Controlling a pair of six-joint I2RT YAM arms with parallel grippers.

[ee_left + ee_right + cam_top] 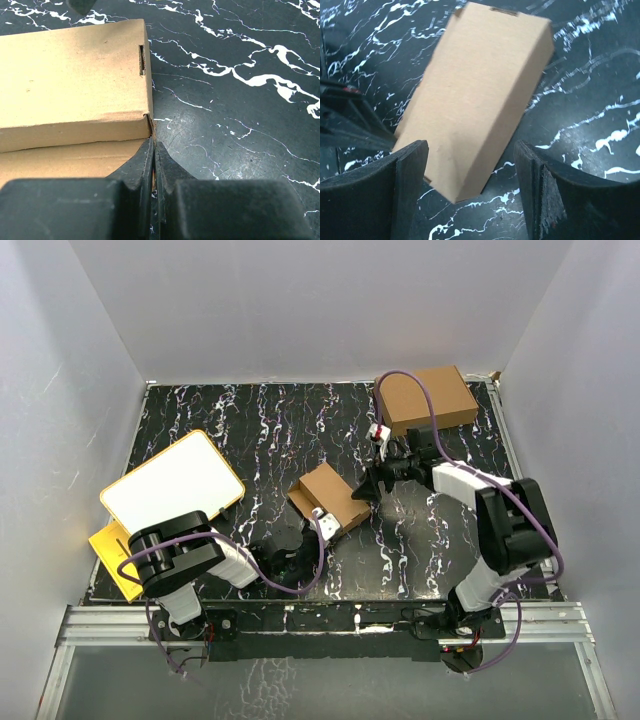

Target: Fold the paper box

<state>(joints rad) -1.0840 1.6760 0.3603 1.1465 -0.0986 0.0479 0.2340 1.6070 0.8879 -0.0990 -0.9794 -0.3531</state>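
Note:
The paper box point(330, 495) is plain brown cardboard, folded into a small oblong shape, and lies mid-table. My left gripper point(308, 536) is at its near end. In the left wrist view the jaws point(154, 146) are pressed together on a thin cardboard edge at the corner of the box point(75, 85). My right gripper point(366, 488) is at the box's right side. In the right wrist view it point(470, 152) is open and empty, and the near corner of the box point(480, 90) lies between and just beyond the fingers point(412, 165), slightly blurred.
A larger ready-made brown box point(425, 398) stands at the back right. A white board with a yellow rim point(172, 483) lies at the left, with a yellow sheet point(110, 555) beside the left arm. White walls close in the black marbled table point(250, 420).

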